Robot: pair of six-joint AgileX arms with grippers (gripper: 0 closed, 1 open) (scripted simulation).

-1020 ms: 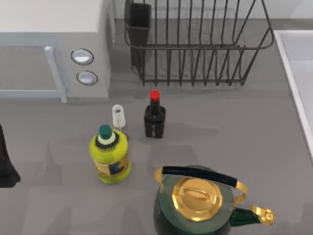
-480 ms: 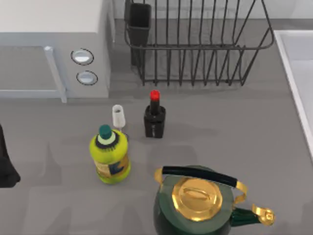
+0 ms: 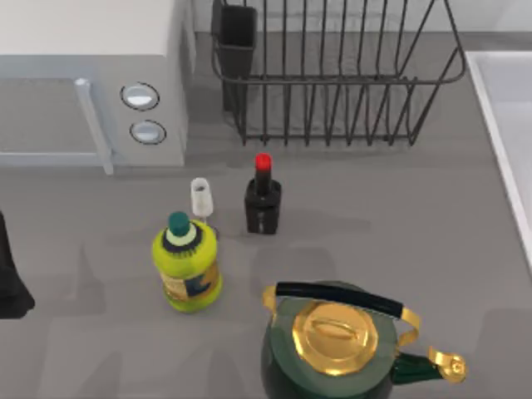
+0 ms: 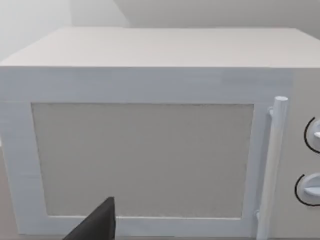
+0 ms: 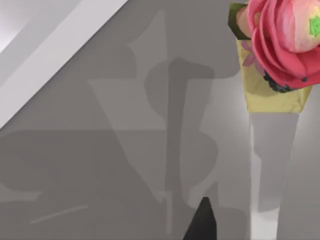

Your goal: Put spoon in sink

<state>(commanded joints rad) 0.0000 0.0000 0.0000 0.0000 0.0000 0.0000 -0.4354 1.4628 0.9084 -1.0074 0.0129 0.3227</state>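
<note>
The spoon is out of view. The sink (image 3: 514, 91) is a pale basin with a raised light rim at the table's right edge. Its rim (image 5: 55, 55) also crosses the right wrist view diagonally. My left arm (image 3: 8, 283) sits as a dark shape at the table's left edge, in front of the microwave. A dark tip of my left gripper (image 4: 100, 225) faces the microwave door. In the right wrist view, a dark tip of my right gripper (image 5: 202, 222) hangs over grey tabletop near the sink rim.
A white microwave (image 3: 91, 83) stands at the back left and a black wire dish rack (image 3: 332, 75) at the back middle. Mid-table are a yellow bottle (image 3: 187, 266), a small white glass (image 3: 201, 198) and a red-capped black bottle (image 3: 263, 204). A green-and-gold kettle (image 3: 337, 341) sits in front. A pink flower (image 5: 285, 35) shows close to the right gripper.
</note>
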